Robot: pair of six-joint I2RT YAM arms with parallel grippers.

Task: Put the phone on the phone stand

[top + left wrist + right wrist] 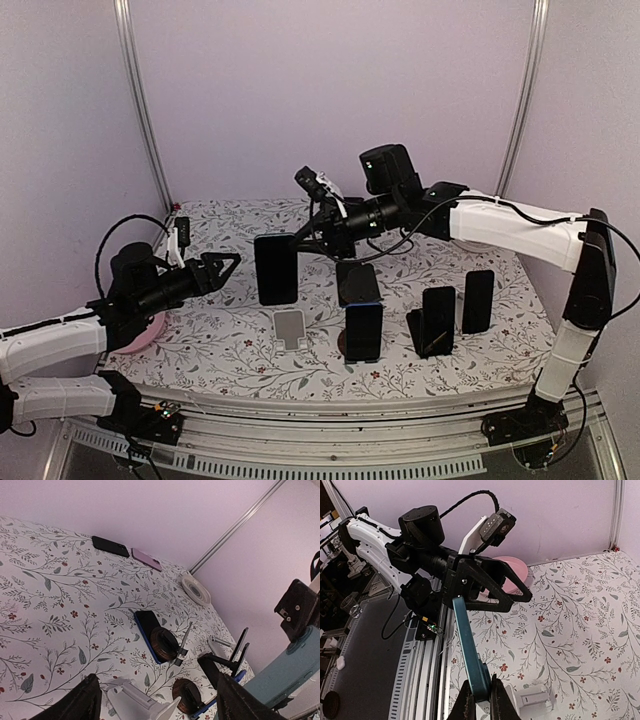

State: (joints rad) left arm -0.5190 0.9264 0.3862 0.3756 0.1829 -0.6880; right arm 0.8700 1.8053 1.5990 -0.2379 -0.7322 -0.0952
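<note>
My right claw was clamped on the teal phone, held upright just beside my left claw, spread wide and empty. Carrying step, I reckoned; next called for lowering it onto the empty white stand.

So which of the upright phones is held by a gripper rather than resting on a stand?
The leftmost one, the teal-edged phone: the right gripper pinches its edge, while the other phones rest on stands to its right.

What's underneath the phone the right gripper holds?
Floral table and, slightly in front, the empty white stand. The phone, clamped in the right gripper, hides the patch behind it.
</note>
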